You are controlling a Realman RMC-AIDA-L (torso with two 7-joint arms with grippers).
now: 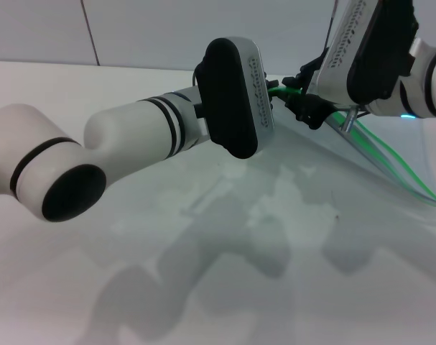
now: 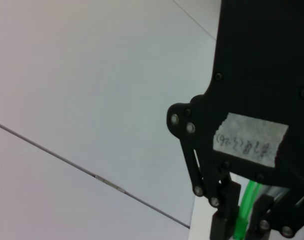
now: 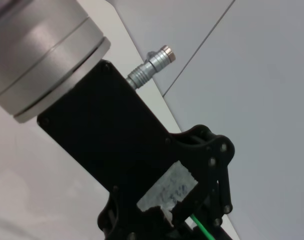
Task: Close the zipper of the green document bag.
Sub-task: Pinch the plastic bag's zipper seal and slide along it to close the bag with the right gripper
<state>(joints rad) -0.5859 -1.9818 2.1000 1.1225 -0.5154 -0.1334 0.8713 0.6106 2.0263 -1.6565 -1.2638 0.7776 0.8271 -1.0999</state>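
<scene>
The green document bag (image 1: 347, 154) hangs as a translucent sheet, lifted off the table at the right. Its zipper (image 1: 288, 90) is a bright green strip stretched taut between my two grippers, then running down to the right. My right gripper (image 1: 311, 108) comes down from the top right. In the left wrist view the left gripper is shut on the zipper (image 2: 247, 197). My left gripper (image 1: 276, 88) is mostly hidden behind its wrist camera and holds the strip's near end. The right wrist view shows the right gripper with a thin green line (image 3: 204, 231) leaving it. I cannot make out the slider.
A white table (image 1: 203, 273) lies under both arms, with a pale wall (image 1: 146, 29) behind it. My left forearm (image 1: 131, 136) crosses the middle of the head view.
</scene>
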